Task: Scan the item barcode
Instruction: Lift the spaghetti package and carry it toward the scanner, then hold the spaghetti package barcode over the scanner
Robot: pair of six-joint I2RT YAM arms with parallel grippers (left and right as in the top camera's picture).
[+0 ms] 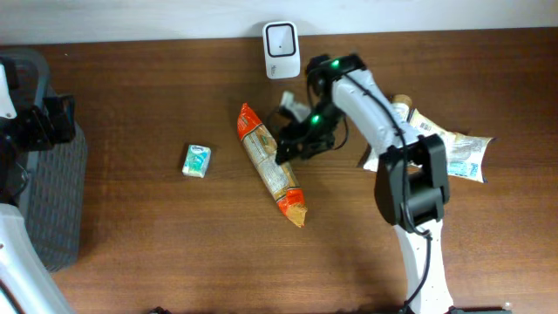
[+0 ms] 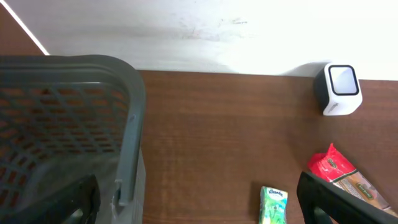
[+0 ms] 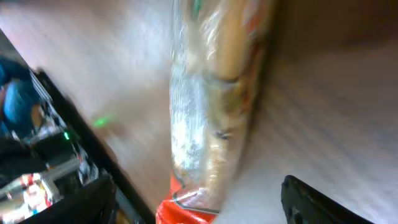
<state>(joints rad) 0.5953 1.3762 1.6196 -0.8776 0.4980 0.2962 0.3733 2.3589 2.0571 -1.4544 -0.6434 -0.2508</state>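
Orange-red snack bag (image 1: 268, 166) lies flat on the table (image 1: 157, 235), well short of the scanner (image 1: 281, 39), with the right gripper (image 1: 286, 148) spread wide astride it and the left gripper (image 2: 199, 205) wide and empty, so the likely risk is slick film slipping on a regrasp or the barcode facing away from the scanner.

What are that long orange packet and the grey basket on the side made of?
The long packet looks like thin plastic film, glossy: partly see-through, with glare streaks in the right wrist view. The basket looks like moulded plastic, matte grey, with a lattice wall.
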